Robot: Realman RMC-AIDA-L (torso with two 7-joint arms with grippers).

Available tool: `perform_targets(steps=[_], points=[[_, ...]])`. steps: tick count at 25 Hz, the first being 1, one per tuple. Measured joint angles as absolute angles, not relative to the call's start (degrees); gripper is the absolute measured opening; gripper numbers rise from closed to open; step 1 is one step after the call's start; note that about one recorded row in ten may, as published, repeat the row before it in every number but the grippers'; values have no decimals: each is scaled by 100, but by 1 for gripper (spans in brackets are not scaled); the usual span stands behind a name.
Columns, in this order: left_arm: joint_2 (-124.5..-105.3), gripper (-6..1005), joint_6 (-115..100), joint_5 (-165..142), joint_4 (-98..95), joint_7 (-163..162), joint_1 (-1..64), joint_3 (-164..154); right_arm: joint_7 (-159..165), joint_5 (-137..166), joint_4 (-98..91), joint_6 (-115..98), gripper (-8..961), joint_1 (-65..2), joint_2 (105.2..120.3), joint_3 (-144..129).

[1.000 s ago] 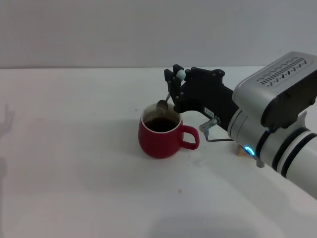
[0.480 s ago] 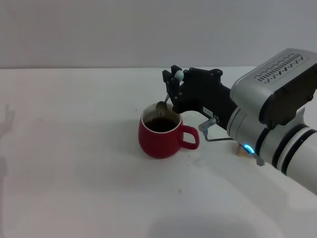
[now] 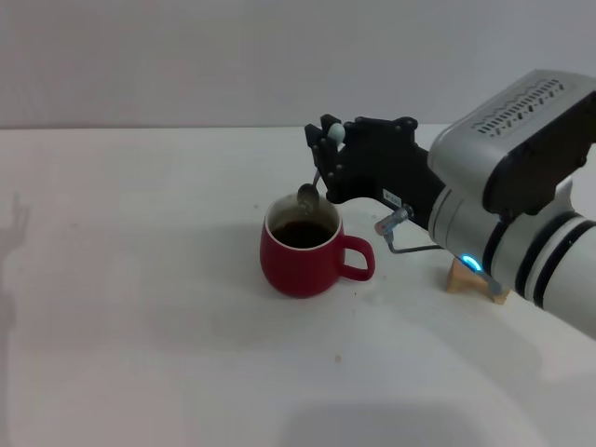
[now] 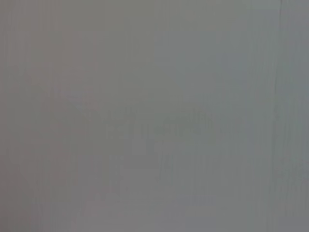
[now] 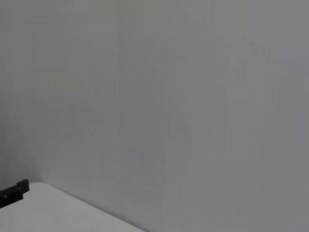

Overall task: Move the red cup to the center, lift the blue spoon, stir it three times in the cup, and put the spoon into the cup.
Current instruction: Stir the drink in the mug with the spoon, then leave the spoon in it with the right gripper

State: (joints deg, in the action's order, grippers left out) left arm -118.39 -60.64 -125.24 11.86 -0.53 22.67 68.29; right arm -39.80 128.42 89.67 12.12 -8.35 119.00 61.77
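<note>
The blue spoon (image 3: 317,172) hangs tilted over the far rim of the red cup (image 3: 300,250), its grey bowl just above the dark liquid and its pale handle tip up between the fingers of the right gripper (image 3: 328,142), which is clamped on that handle. It looks light and stiff, but slim and smooth, so I'd guess it could swivel in the grip; the hold high on the handle seems the sensible place, keeping the fingers clear of the drink.

The cup sits near the middle of the white table (image 3: 140,279), handle pointing right. Being ceramic and filled, it likely stays put under gentle stirring, though a knock on the rim could slop liquid.

A small wooden block (image 3: 470,279) lies to the right, partly behind the arm. Beyond the table is a plain grey wall. The left gripper is nowhere in sight.
</note>
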Motion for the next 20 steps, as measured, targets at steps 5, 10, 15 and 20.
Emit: perform_targets(steps=[5,10,15,20], points=[[-11839,861,-6064,-12524,1186,-51,2268,6829,-3881,12896,9056,1633,133,-966,11900,6319],[-11833,861,-6064,-12525,1186,-53,2267,6829,-3414,13422,9141,1988,133,-1098,11898,6404],[-11831,861,-6064,-12524,1186,-55,2267,6829,-3022,14017,9410,2311,134,-1119,11900,6445],[-11838,861,-6064,-12524,1186,-59,2267,6829,-2654,14514,9652,2723,134,-1174,11901,6558]])
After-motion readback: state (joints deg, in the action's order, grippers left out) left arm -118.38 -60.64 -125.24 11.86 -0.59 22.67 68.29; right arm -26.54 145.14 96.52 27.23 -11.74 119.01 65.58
